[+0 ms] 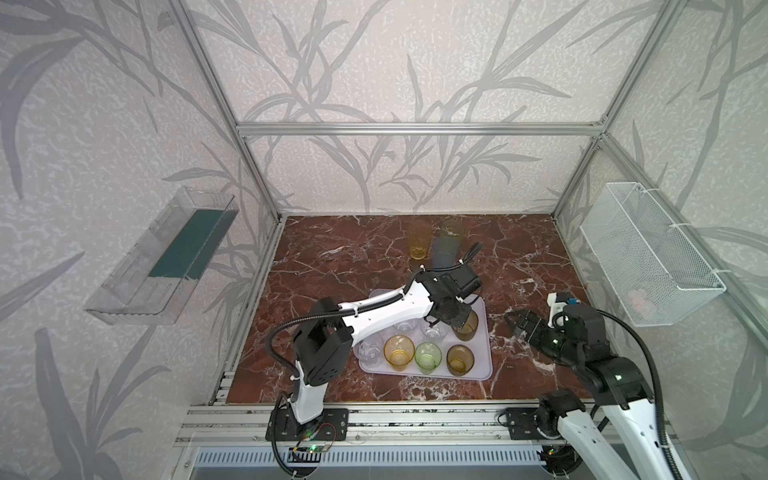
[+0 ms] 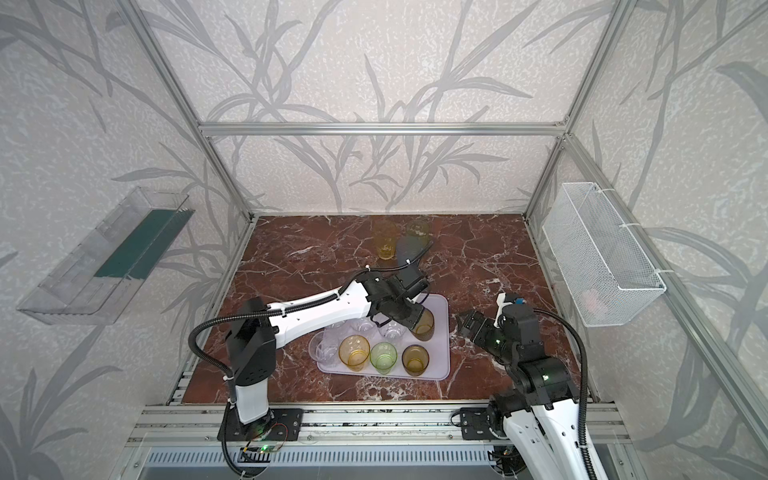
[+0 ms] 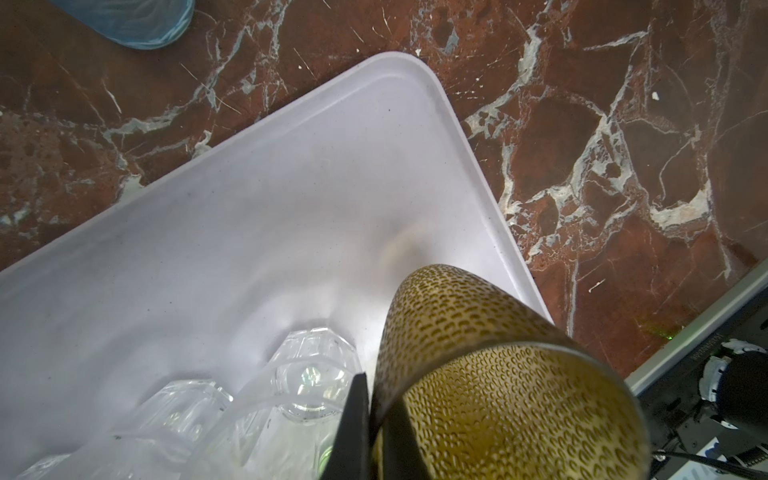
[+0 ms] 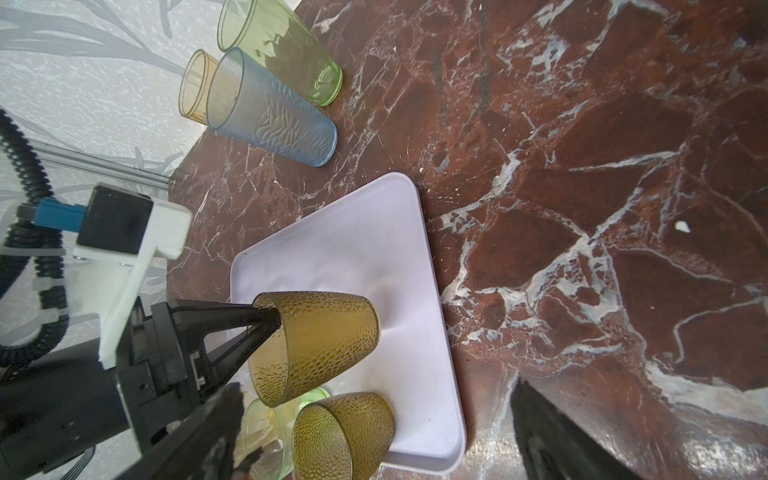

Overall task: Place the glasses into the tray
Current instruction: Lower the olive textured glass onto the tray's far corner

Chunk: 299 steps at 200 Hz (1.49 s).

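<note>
Red-brown marble counter (image 1: 332,266) bearing a pale lavender rectangular plastic tray (image 1: 483,349) of short see-through tumblers (image 1: 399,351).
Left tool (image 4: 271,321) pinches the rim of an olive-brown dimpled tumbler (image 4: 328,340) at the tray's far right; right tool (image 1: 514,321) stands wide open, empty, beside the tray.

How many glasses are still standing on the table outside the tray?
3, clustered on the table beyond the tray: amber glass and green glass by the back wall, blue-grey glass nearer the tray. None seems hidden.
</note>
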{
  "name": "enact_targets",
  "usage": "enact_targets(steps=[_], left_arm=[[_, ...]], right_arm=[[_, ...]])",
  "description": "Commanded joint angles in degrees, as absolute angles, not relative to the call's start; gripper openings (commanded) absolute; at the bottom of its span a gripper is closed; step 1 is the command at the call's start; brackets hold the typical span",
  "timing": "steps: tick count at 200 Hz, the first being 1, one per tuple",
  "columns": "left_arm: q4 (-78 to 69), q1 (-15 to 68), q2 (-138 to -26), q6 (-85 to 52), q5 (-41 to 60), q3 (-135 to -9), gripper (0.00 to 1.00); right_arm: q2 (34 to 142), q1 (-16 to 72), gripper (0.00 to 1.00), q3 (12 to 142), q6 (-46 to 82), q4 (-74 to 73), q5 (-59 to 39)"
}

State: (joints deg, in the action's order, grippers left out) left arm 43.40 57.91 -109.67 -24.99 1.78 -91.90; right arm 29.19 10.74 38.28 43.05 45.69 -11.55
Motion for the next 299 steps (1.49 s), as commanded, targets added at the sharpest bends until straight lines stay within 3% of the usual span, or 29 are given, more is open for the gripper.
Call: enact_targets(steps=[1, 132, 199, 263, 294, 299], left_arm=[[45.3, 58.3, -110.1, -23.9, 0.6, -94.3, 0.00], [47.9, 58.9, -112.9, -23.2, -1.2, -96.6, 0.00], [47.8, 59.2, -112.9, -23.4, -1.3, -96.7, 0.25], [47.8, 59.4, -111.9, -23.1, -1.2, -97.2, 0.37], [48.2, 59.3, -111.0, -22.4, -2.8, -97.7, 0.50], [48.5, 59.3, -111.0, -22.3, -3.1, -98.0, 0.56]], right_arm=[[28.6, 10.4, 0.99, 37.6, 43.1, 45.5, -11.8], [28.6, 10.2, 0.99, 37.3, 43.1, 45.5, -11.8], [28.4, 10.2, 0.99, 37.2, 43.3, 45.5, -12.2], [28.6, 10.2, 0.99, 36.6, 43.4, 45.2, -12.2], [28.5, 10.2, 0.99, 36.5, 43.6, 45.3, -12.6], [28.5, 10.2, 0.99, 36.5, 43.7, 45.3, -12.7]])
